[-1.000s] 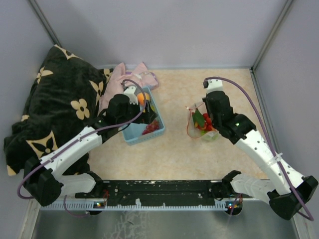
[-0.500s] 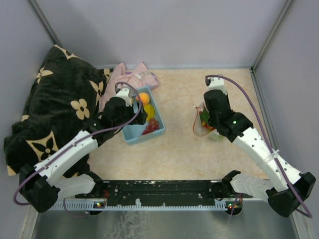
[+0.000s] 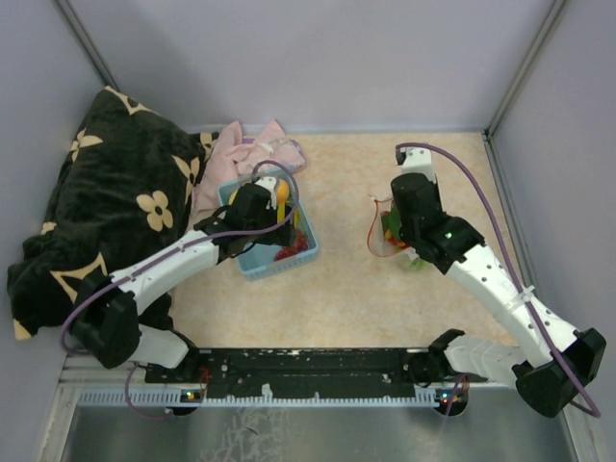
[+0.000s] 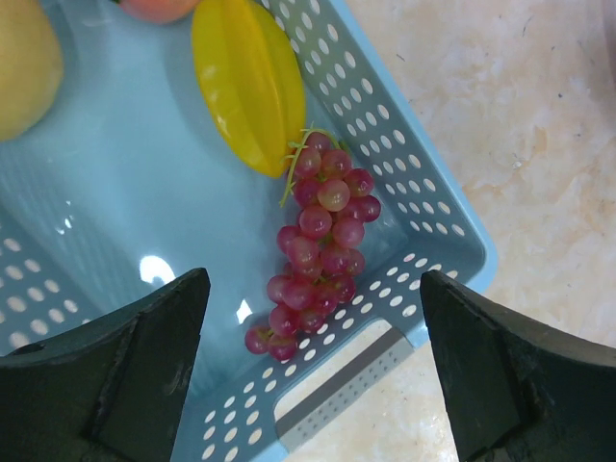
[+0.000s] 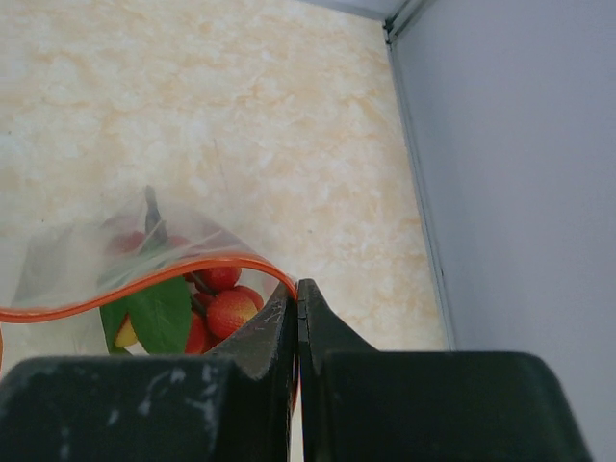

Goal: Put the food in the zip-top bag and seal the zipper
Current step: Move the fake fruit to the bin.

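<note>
My left gripper (image 4: 313, 371) is open above the near end of the light-blue basket (image 4: 125, 183), right over a dark-red grape bunch (image 4: 320, 245). A yellow piece (image 4: 248, 82) lies beside the grapes, with a yellow pear (image 4: 21, 63) and an orange peach (image 4: 159, 8) at the frame's top edge. My right gripper (image 5: 297, 294) is shut on the zip-top bag's orange zipper strip (image 5: 144, 279) and holds the clear bag (image 3: 390, 231) open. Inside it are a red berry cluster (image 5: 223, 306) and a green leafy piece (image 5: 159, 313). The white slider is at the left corner of the strip.
A pink cloth (image 3: 245, 149) lies behind the basket (image 3: 272, 231). A black flowered blanket (image 3: 96, 202) fills the left side. Grey walls (image 5: 520, 173) close the table on the right and at the back. A black rail (image 3: 308, 371) runs along the near edge.
My left gripper has come down lower over the basket. My right gripper has shifted the held bag slightly.
</note>
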Controlling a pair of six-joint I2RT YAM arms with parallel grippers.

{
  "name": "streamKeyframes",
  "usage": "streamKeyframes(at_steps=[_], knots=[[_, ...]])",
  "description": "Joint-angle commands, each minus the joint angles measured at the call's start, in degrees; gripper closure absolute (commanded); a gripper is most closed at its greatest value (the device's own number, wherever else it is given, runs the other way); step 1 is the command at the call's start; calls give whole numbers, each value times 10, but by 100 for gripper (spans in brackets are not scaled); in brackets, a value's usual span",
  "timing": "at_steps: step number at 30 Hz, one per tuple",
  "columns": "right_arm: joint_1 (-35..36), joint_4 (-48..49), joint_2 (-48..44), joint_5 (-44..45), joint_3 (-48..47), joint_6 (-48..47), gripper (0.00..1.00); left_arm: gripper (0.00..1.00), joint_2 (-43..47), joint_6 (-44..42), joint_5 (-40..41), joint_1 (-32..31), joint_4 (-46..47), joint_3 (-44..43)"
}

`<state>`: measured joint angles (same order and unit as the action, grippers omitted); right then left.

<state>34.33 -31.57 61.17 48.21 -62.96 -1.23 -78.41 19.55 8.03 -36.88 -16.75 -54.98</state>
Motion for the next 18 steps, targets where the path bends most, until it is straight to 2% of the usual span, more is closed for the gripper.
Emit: streamKeyframes(at_steps=[1,13,18], knots=[[-3,48,6,-23,8,12,100,4,-50,11,-35,4,-6,-36],[-3,52,7,-67,23,16,100,12,-176,28,-96,16,-38,-101],[-3,52,7,-70,25,15,100,15,-225,40,-88,24,-51,-111]])
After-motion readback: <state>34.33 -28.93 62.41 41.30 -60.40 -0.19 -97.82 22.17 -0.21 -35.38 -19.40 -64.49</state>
